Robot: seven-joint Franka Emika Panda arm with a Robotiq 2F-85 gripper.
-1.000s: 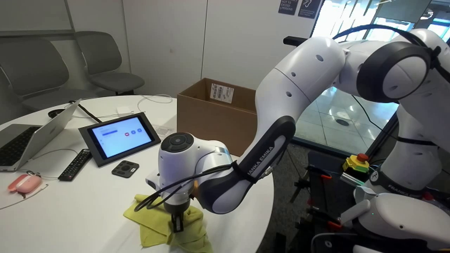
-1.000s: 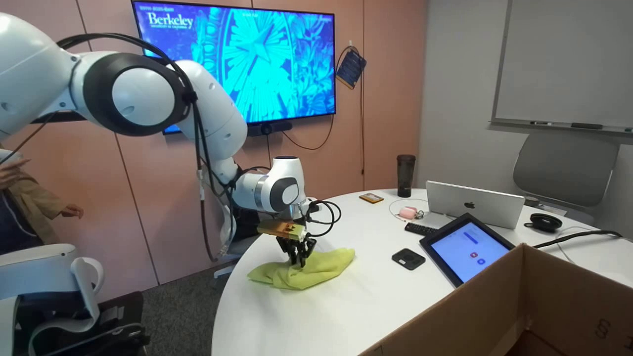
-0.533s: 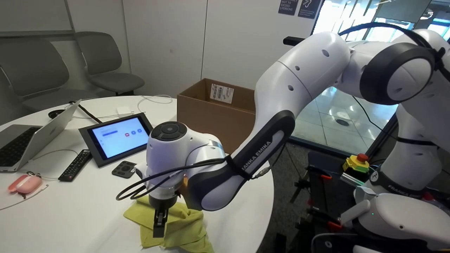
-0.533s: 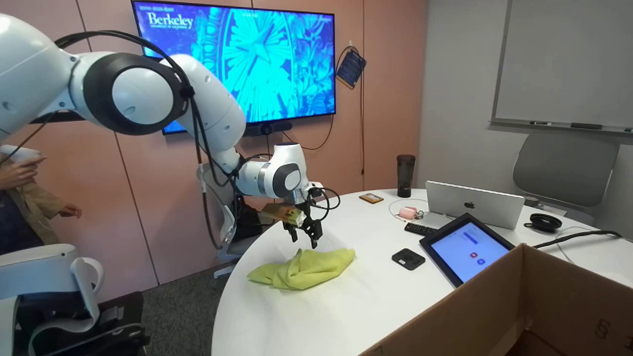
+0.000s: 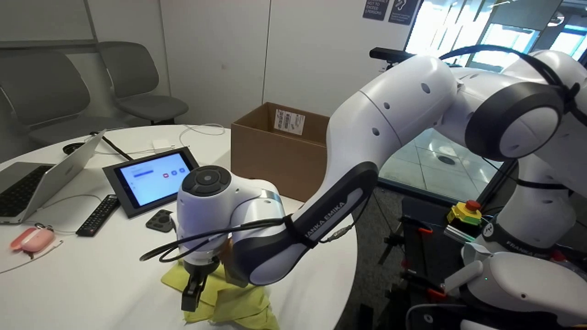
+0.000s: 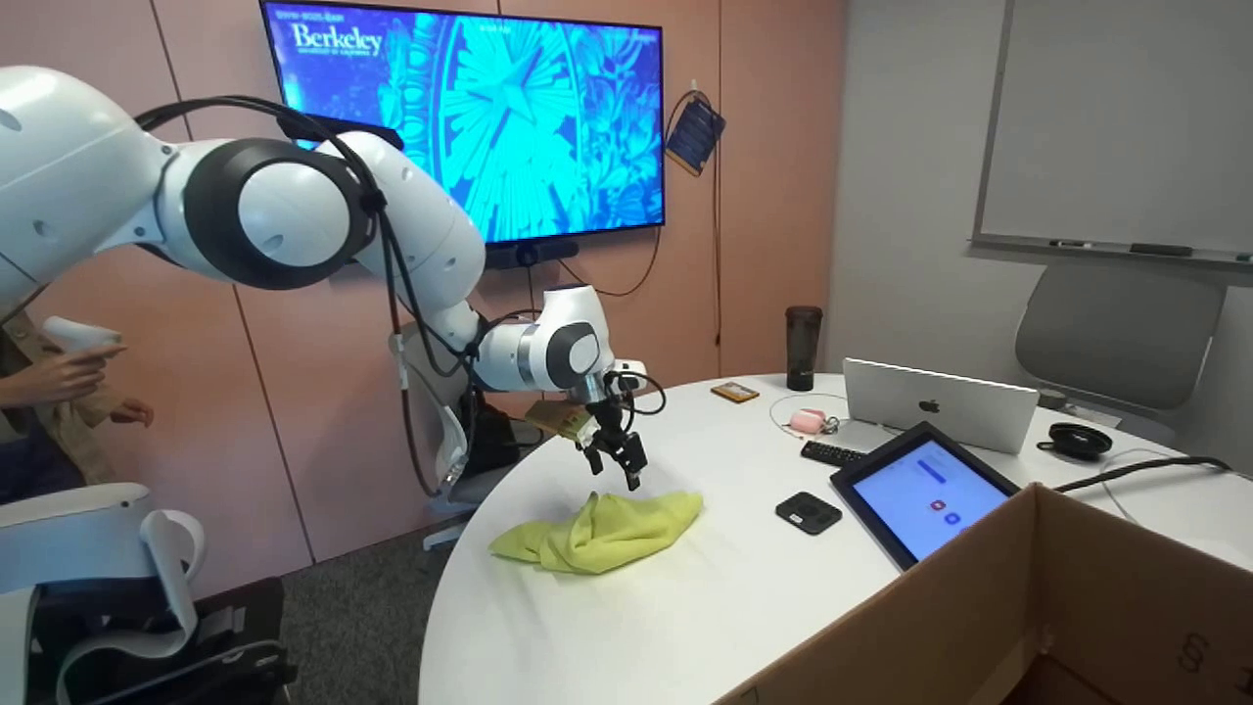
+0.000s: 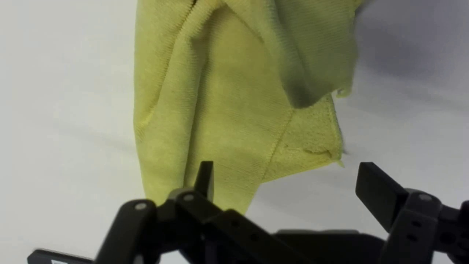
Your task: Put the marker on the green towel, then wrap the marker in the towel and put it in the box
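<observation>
The green towel [image 7: 238,95] lies bunched and folded over itself on the white table, with one fold raised; it shows as a yellow-green heap [image 6: 597,539] in an exterior view. My gripper [image 7: 285,165] is open wide, with no object between its fingers. It hangs above the towel's edge, apart from it, slightly tilted in an exterior view [image 6: 615,476]. In the wrist view its left finger overlaps the cloth and the right one is over bare table. The brown cardboard box [image 5: 275,160] stands open-topped on the table. No marker shows on the table; one lies on the whiteboard's ledge.
A tablet on a stand [image 5: 156,178], a black puck-like device [image 6: 809,512] and a remote [image 5: 97,215] lie between towel and laptop [image 5: 50,174]. A pink earbud case [image 5: 34,239] and a dark tumbler [image 6: 803,348] are farther off. The box's tall walls [image 6: 940,607] rise beside the tablet.
The gripper has let go of the towel and opened. It has risen off the cloth, moved toward the towel's edge and tilted. The towel stays behind with a fold standing up.
</observation>
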